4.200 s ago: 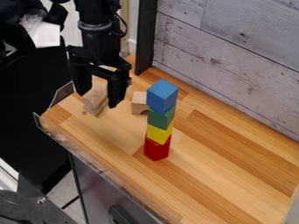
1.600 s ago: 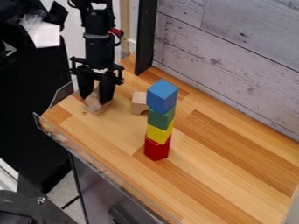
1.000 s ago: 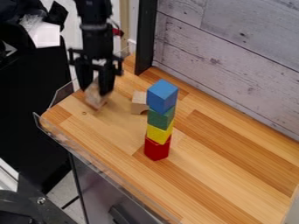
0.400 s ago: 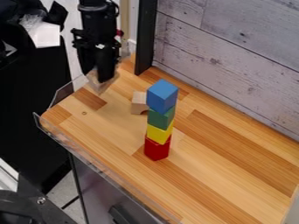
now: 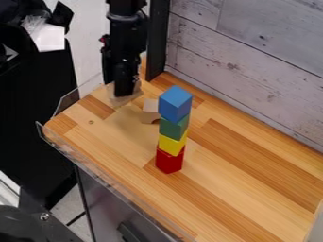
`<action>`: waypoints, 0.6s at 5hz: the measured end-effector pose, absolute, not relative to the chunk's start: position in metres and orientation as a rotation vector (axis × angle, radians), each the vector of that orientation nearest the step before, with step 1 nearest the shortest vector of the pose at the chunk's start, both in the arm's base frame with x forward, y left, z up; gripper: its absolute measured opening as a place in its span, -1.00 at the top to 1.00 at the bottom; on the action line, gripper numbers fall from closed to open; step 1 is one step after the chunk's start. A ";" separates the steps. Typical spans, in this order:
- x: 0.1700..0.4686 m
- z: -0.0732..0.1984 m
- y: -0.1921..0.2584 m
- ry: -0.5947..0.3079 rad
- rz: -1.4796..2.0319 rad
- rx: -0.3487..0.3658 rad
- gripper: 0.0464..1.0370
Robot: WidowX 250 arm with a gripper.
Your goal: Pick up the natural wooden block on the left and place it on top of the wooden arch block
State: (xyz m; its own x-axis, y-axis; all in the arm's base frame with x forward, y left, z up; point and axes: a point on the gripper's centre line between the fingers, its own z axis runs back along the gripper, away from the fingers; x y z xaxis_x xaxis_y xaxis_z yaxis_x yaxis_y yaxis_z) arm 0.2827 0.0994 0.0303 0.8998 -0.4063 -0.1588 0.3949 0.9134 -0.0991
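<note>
A clear rim [image 5: 56, 147] runs along the table's [image 5: 252, 198] left edge. Near the middle of the table a stack stands upright: red block [image 5: 169, 163] at the bottom, then yellow block [image 5: 172, 144], green block [image 5: 174, 128] and, on top, blue block [image 5: 175, 104], each touching the next, their sides not quite lined up. Just beyond the stack and to its left, the arch block [image 5: 150, 110] sits on the table with its notch down. Farther off, over the table's far left end, hangs the gripper [image 5: 118, 89], its fingers apart by the width of the wood block [image 5: 120, 101] clamped between them, above the surface. A black post [image 5: 157, 42] rises at the far corner, and a grey plank wall [image 5: 252, 61] lines the right edge.
</note>
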 end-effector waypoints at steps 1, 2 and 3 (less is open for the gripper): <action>0.286 0.028 0.095 0.167 -0.465 -0.051 -0.04; 0.286 0.025 0.091 0.142 -0.495 -0.062 -0.04; 0.291 0.030 0.085 0.130 -0.552 -0.045 -0.04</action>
